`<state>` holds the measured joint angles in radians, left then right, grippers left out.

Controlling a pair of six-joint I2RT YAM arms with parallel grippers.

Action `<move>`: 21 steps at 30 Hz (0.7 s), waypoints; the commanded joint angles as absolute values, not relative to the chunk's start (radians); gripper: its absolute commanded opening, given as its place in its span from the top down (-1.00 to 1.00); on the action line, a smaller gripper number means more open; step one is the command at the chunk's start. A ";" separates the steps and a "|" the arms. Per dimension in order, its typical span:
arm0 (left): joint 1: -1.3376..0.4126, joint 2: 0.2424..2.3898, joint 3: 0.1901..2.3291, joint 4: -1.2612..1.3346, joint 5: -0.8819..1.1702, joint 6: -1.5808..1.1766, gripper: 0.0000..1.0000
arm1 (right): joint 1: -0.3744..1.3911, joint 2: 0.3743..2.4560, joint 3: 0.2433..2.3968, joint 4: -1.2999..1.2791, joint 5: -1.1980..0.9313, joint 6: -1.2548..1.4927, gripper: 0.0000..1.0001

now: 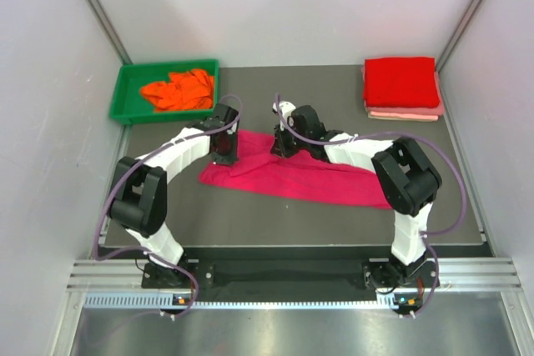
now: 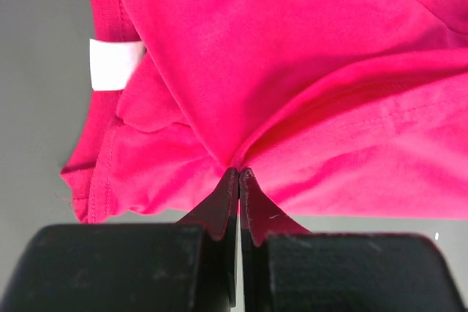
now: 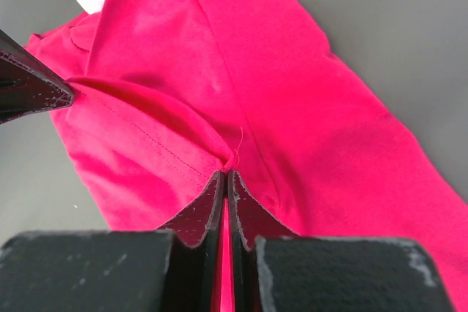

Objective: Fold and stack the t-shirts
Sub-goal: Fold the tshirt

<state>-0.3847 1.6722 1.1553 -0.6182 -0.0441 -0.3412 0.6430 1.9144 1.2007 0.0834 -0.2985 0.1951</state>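
Light, limp magenta-pink t-shirt (image 1: 310,179); likely sags between grips. Both left tool (image 2: 239,174) and right tool (image 3: 226,174) pinch its stitched edge, 9 o'clock end; good hold.

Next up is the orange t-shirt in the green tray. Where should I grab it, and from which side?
Best to come straight down from above, since the walls of the green tray block a sideways approach. Pinch a raised fold near the middle of the orange t-shirt: it lies crumpled in a heap, with no flat edge showing to get under.
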 commanded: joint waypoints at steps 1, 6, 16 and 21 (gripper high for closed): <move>-0.374 1.704 1.203 -0.637 -0.077 -0.333 1.00 | 0.632 1.928 1.223 0.149 -0.269 0.204 1.00; -0.364 1.758 1.248 -0.640 -0.098 -0.327 1.00 | 0.630 1.942 1.235 0.158 -0.256 0.207 1.00; -0.359 1.833 1.359 -0.681 -0.161 -0.334 0.62 | 0.624 1.959 1.302 0.084 -0.195 0.239 0.62; -0.359 1.804 1.414 -0.713 -0.173 -0.344 0.53 | 0.624 1.872 1.267 0.071 -0.184 0.305 0.46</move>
<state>-0.3641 1.8378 1.3605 -0.6746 -0.1463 -0.3382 0.6365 1.9663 1.2514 0.0582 -0.2008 0.2581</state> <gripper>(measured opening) 0.231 0.267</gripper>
